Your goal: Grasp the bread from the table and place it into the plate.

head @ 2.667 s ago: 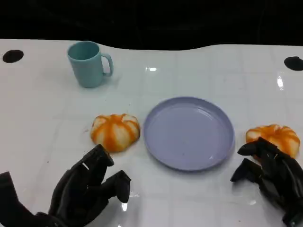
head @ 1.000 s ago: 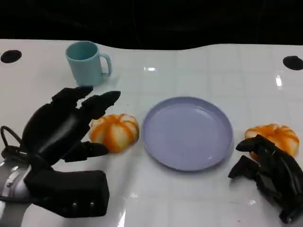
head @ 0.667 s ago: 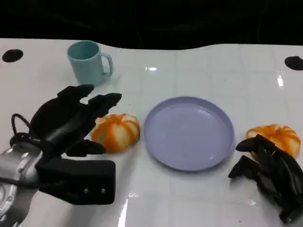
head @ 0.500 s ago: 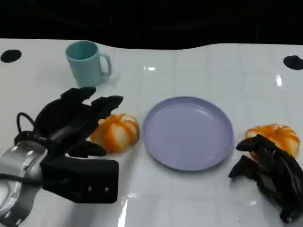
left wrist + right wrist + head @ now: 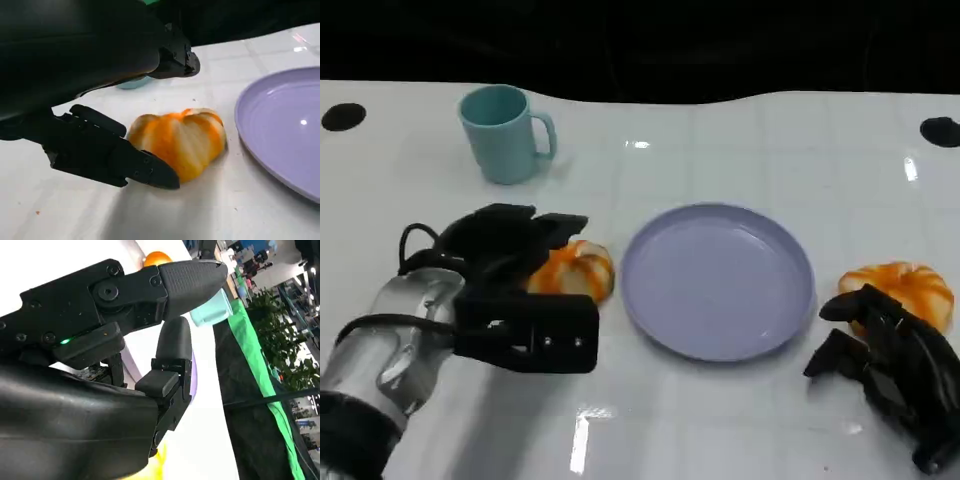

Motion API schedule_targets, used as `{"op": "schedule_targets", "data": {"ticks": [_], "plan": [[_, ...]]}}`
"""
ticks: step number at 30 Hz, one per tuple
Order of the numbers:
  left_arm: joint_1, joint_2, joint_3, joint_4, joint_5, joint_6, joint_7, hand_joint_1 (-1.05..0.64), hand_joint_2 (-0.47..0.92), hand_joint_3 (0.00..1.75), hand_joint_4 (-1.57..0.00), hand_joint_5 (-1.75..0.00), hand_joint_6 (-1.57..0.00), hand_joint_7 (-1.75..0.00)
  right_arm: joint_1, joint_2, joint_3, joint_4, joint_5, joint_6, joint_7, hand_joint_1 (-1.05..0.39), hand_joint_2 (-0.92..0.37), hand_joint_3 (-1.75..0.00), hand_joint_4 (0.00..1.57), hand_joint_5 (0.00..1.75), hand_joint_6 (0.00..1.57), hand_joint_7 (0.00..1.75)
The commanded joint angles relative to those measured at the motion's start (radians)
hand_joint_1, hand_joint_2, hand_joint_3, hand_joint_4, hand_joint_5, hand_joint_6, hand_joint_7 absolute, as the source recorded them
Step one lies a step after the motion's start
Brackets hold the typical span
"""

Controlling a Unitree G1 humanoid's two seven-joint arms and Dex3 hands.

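Head view gives you the white table (image 5: 720, 420) with the lilac plate (image 5: 717, 280) near its middle, and nothing lies in it. Just to the plate's left you find an orange-and-white bread (image 5: 570, 270), resting on the table and partly covered by your left hand (image 5: 505, 245). That hand reaches over the bread from the near left, its black fingers (image 5: 555, 225) spread above the top of the bun. Left wrist view shows you the same bread (image 5: 177, 140) sitting flat on the table, with one finger (image 5: 120, 160) low beside it, its tip touching or nearly touching the bun's near edge, and another finger (image 5: 170, 55) arched over it without contact. You have the fingers wide and around the bread, not closed on it. The plate's rim (image 5: 250, 135) lies just beside the bun, apart from it. At the far left of the table you see a teal mug (image 5: 505, 133), upright, well apart from the hand. On the right, a second bread (image 5: 900, 290) sits near the table's edge, and your right hand (image 5: 890, 365) rests just in front of it, fingers loosely curled and holding nothing; whether a fingertip touches that bun you cannot tell.
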Motion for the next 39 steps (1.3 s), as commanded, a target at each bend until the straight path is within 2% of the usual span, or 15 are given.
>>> {"op": "schedule_targets", "data": {"ticks": [1, 6, 10, 15, 18, 21, 25, 27, 29, 33, 34, 35, 37, 38, 39], "plan": [[-0.101, -0.053, -0.044, 0.187, 0.005, 0.007, 0.065, -0.57, 0.82, 0.0, -0.05, -0.11, -0.19, -0.01, 0.017, -0.009, -0.004, -0.002, 0.011, 0.015, 0.012, -0.54, -0.92, -0.21, 0.67, 1.54, 0.6, 1.24], [-0.131, -0.061, -0.064, 0.248, -0.009, -0.009, 0.095, -0.57, 0.82, 0.0, -0.05, -0.11, -0.19, 0.0, 0.019, -0.008, -0.005, -0.004, 0.01, 0.017, 0.012, -0.54, -0.92, -0.2, 0.66, 1.55, 0.6, 1.24], [-0.222, -0.142, -0.09, 0.469, -0.016, 0.006, 0.117, -0.56, 0.81, 0.0, -0.05, -0.11, -0.19, 0.0, 0.03, -0.012, 0.004, -0.005, -0.011, -0.012, 0.0, -0.53, -0.92, -0.24, 0.68, 1.55, 0.61, 1.24], [-0.258, -0.172, -0.092, 0.594, -0.039, -0.028, 0.159, -0.5, 0.83, 0.01, -0.09, -0.12, -0.21, -0.01, 0.029, -0.01, 0.0, -0.006, -0.001, 0.001, -0.002, -0.53, -0.92, -0.22, 0.68, 1.55, 0.63, 1.23], [-0.264, -0.178, -0.091, 0.631, -0.053, -0.045, 0.182, -0.43, 0.88, 0.02, -0.18, -0.15, -0.27, -0.03, 0.03, -0.01, 0.0, -0.01, 0.001, 0.006, -0.003, -0.54, -0.92, -0.21, 0.68, 1.54, 0.63, 1.22], [-0.267, -0.185, -0.082, 0.658, -0.074, -0.048, 0.192, -0.29, 0.92, 0.05, -0.43, -0.24, -0.45, -0.06, 0.034, -0.01, 0.0, -0.018, 0.003, 0.008, -0.002, -0.54, -0.92, -0.21, 0.69, 1.54, 0.63, 1.22], [-0.275, -0.19, -0.087, 0.688, -0.091, -0.04, 0.161, -0.31, 0.91, 0.03, -0.48, -0.25, -0.47, -0.05, 0.037, -0.013, 0.003, -0.01, -0.006, -0.018, 0.005, -0.53, -0.92, -0.24, 0.68, 1.54, 0.62, 1.22], [-0.278, -0.19, -0.09, 0.7, -0.096, -0.044, 0.152, -0.32, 0.9, 0.02, -0.55, -0.28, -0.53, -0.06, 0.035, -0.014, 0.002, -0.005, -0.004, -0.02, 0.01, -0.53, -0.92, -0.25, 0.68, 1.54, 0.61, 1.22], [-0.281, -0.189, -0.093, 0.705, -0.096, -0.05, 0.149, -0.35, 0.92, 0.04, -0.72, -0.44, -0.71, -0.08, 0.033, -0.014, 0.001, -0.003, -0.002, -0.018, 0.012, -0.54, -0.92, -0.24, 0.67, 1.54, 0.61, 1.23], [-0.277, -0.188, -0.104, 0.709, -0.084, -0.053, 0.197, -0.36, 0.92, 0.04, -0.75, -0.5, -0.76, -0.08, 0.029, -0.014, -0.002, -0.005, 0.003, -0.001, 0.008, -0.54, -0.92, -0.23, 0.67, 1.55, 0.61, 1.23], [-0.271, -0.187, -0.112, 0.711, -0.072, -0.053, 0.239, -0.32, 0.92, 0.24, -0.72, -0.82, -0.84, -0.27, 0.029, -0.013, -0.001, -0.013, 0.002, 0.014, -0.003, -0.55, -0.92, -0.21, 0.67, 1.54, 0.62, 1.23], [-0.267, -0.186, -0.122, 0.713, -0.062, -0.054, 0.275, -0.31, 0.92, 0.42, -0.69, -1.06, -0.79, -0.64, 0.03, -0.013, 0.0, -0.021, 0.002, 0.024, -0.009, -0.56, -0.92, -0.19, 0.67, 1.54, 0.62, 1.22], [-0.263, -0.184, -0.134, 0.719, -0.054, -0.051, 0.318, -0.3, 0.92, 0.51, -0.69, -1.19, -0.75, -0.88, 0.035, -0.013, 0.002, -0.031, -0.001, 0.028, -0.014, -0.56, -0.92, -0.19, 0.67, 1.53, 0.62, 1.22], [-0.259, -0.183, -0.134, 0.722, -0.056, -0.051, 0.343, -0.28, 0.92, 0.48, -0.67, -1.19, -0.72, -0.87, 0.036, -0.013, 0.002, -0.032, -0.001, 0.029, -0.014, -0.56, -0.92, -0.19, 0.66, 1.53, 0.63, 1.22], [-0.257, -0.182, -0.134, 0.724, -0.059, -0.052, 0.36, -0.25, 0.92, 0.44, -0.63, -1.51, -0.59, -1.31, 0.037, -0.013, 0.002, -0.034, -0.002, 0.031, -0.015, -0.56, -0.92, -0.19, 0.67, 1.53, 0.63, 1.22]]}}
